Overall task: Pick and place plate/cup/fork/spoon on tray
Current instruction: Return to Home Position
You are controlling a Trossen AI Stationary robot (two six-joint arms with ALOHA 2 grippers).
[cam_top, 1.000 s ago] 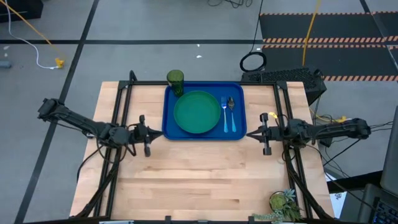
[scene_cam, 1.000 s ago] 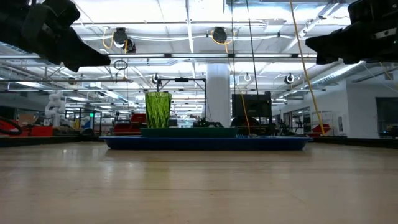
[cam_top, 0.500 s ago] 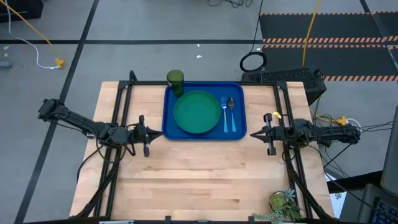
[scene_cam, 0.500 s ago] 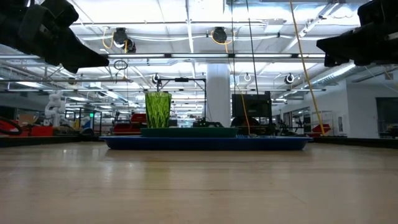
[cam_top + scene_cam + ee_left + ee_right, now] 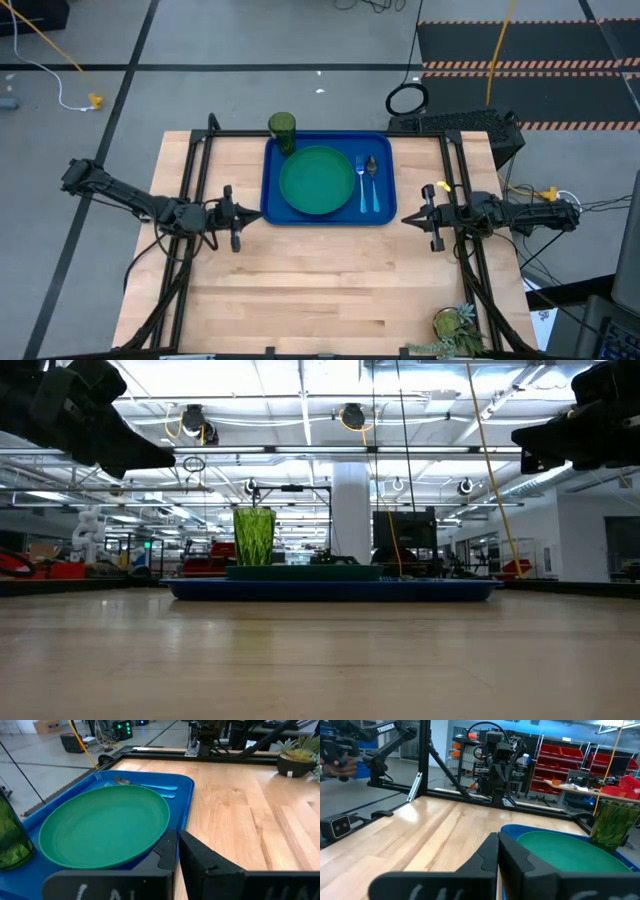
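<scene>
The blue tray [image 5: 385, 215] lies at the table's far middle. On it rest the green plate [image 5: 317, 181], the dark green cup [image 5: 282, 130] upright at its far left corner, and the fork [image 5: 361, 188] and spoon [image 5: 373, 186] side by side right of the plate. My left gripper [image 5: 258, 212] hovers shut just off the tray's left edge, pointing at it, with the plate [image 5: 105, 825] close ahead. My right gripper [image 5: 403, 219] hovers shut off the tray's right edge, pointing at the tray. Both hold nothing and hang above the table.
A potted plant [image 5: 455, 325] stands at the near right corner. Black frame rails [image 5: 195, 180] run along both sides of the table. A black device [image 5: 460, 122] sits beyond the far right corner. Bare wood [image 5: 320, 290] fills the near half.
My right gripper has drawn back a little toward the table's right edge, away from the tray, and sunk slightly, staying shut. The things on the tray have not moved.
</scene>
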